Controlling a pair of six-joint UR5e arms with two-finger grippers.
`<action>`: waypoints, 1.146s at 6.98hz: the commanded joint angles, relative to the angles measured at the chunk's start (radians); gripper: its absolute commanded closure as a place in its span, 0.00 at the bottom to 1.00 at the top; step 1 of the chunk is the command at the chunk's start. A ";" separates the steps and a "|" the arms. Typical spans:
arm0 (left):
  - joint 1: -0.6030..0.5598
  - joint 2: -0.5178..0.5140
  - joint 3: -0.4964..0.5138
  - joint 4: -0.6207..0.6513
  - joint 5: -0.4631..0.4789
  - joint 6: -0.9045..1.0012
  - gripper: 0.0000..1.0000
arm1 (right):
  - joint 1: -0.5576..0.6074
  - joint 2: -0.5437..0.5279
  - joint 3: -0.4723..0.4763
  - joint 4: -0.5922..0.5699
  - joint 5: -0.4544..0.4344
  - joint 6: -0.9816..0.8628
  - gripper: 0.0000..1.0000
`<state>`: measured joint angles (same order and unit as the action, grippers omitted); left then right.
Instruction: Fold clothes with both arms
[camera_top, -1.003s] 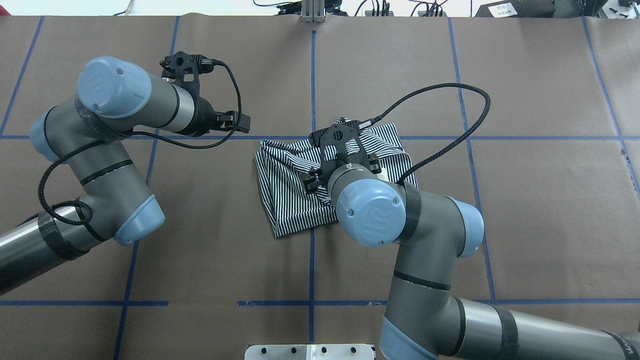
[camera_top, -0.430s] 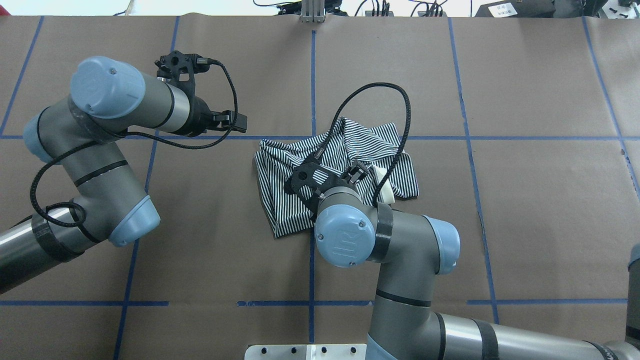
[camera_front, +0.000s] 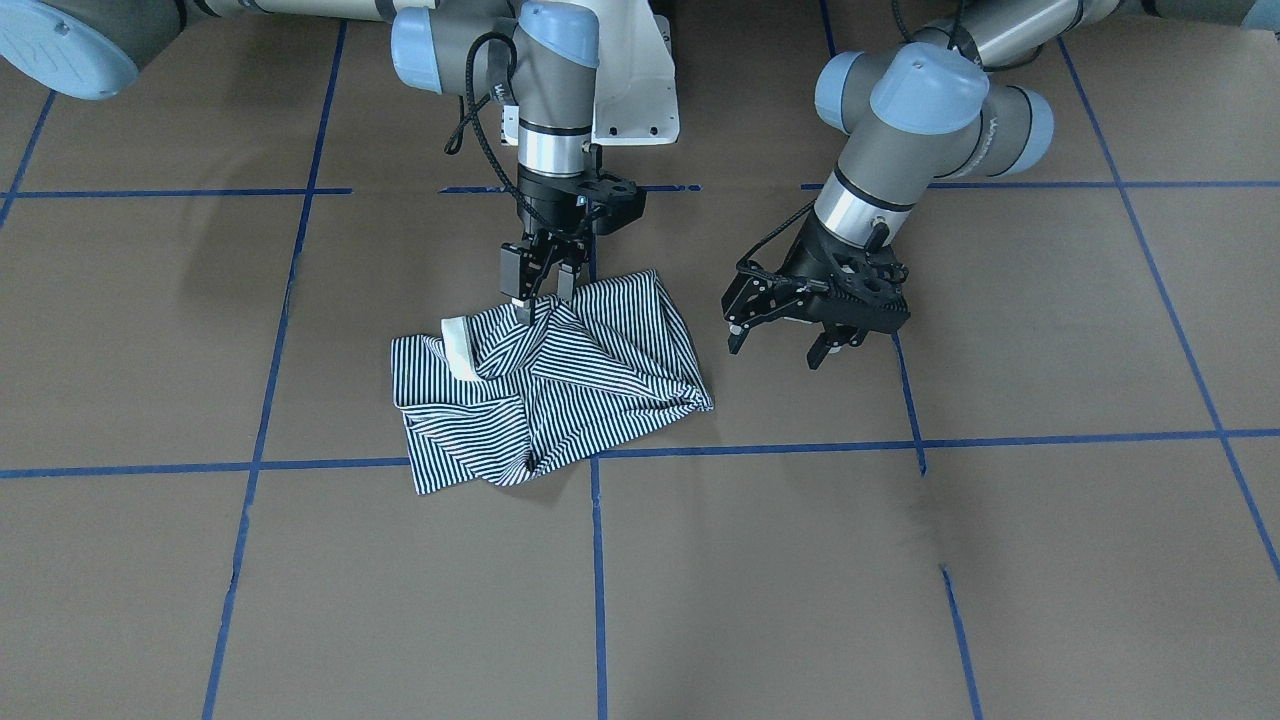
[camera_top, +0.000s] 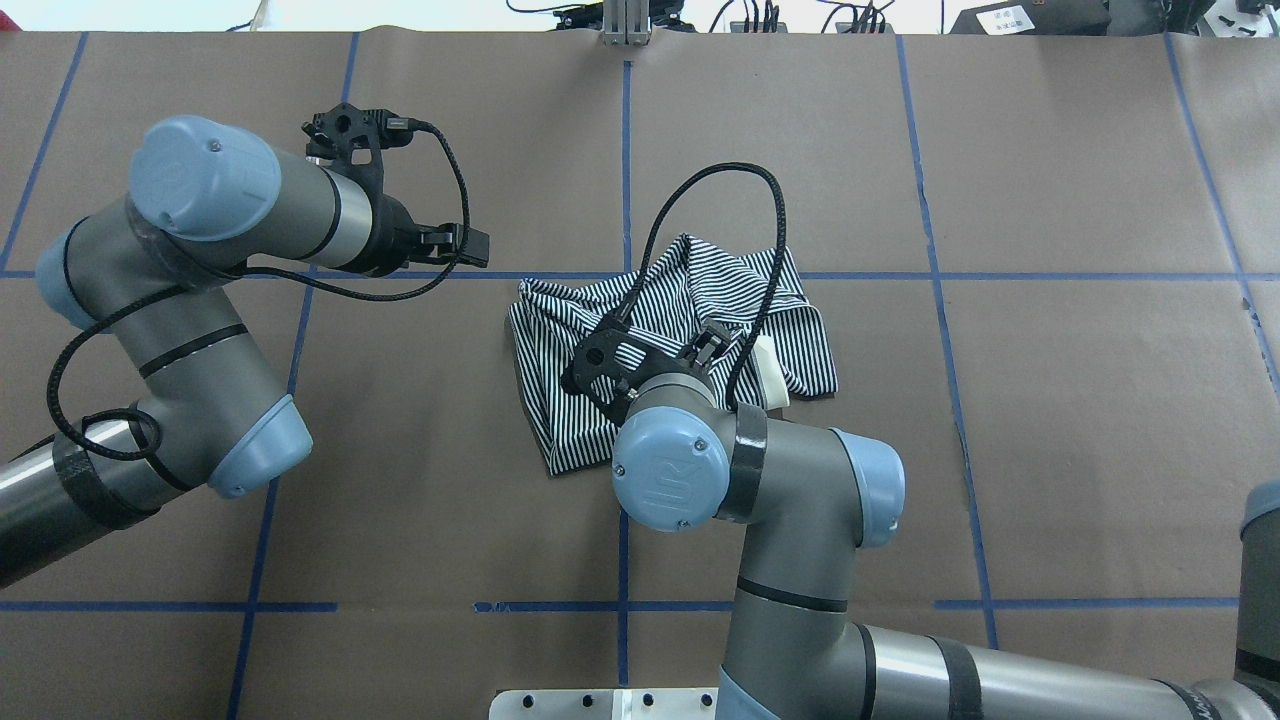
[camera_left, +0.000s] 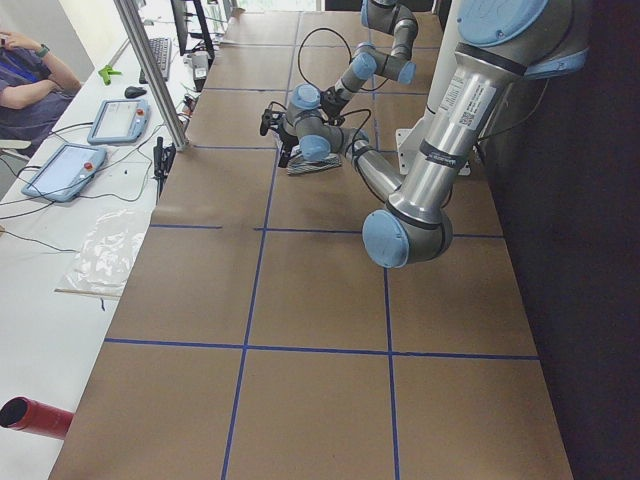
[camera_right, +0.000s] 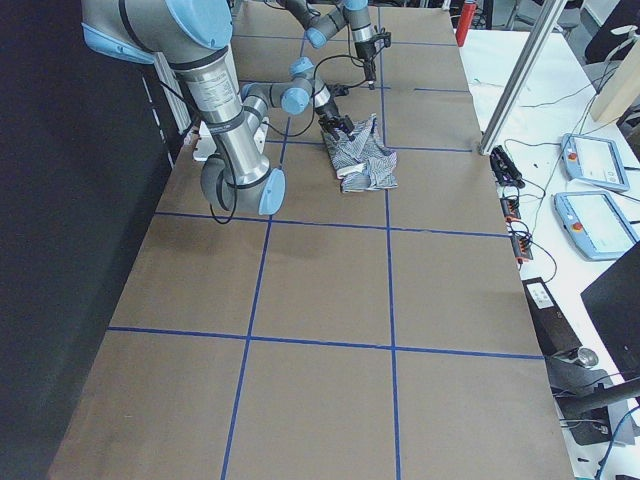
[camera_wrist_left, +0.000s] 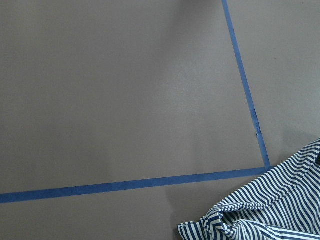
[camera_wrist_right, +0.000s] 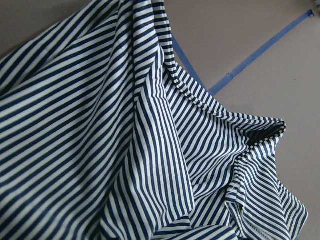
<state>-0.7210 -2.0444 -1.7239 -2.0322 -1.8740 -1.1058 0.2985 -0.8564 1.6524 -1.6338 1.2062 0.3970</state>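
Right gripper (camera_front: 541, 300) is coming down over the striped polo shirt (camera_front: 590, 385) while the left gripper (camera_front: 775, 352) is hanging beside it.

The shirt is lying crumpled near the middle of the brown surface (camera_front: 900, 560), straddling a crossing of blue tape lines (camera_front: 800, 442), with its cream collar (camera_front: 460, 345) showing on the robot's right side. The right gripper is pointing straight down at the shirt's robot-side edge, its fingers wide apart and their tips above the fabric; they are not yet pinching a fold. The left gripper is holding nothing, its fingers spread wide and angled down over bare surface, just off the shirt's edge on the robot's left and not touching it.
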 joint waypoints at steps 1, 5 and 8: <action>0.000 0.001 -0.002 0.001 0.000 0.000 0.00 | -0.002 0.016 -0.033 -0.003 0.000 -0.007 0.16; 0.002 0.001 -0.002 0.000 0.000 -0.003 0.00 | -0.016 0.028 -0.054 -0.001 0.000 0.009 0.18; 0.002 0.000 -0.002 0.000 0.001 -0.003 0.00 | -0.022 0.026 -0.059 -0.009 0.000 0.006 0.27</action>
<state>-0.7194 -2.0435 -1.7257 -2.0325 -1.8742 -1.1090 0.2783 -0.8287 1.5941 -1.6377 1.2057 0.4056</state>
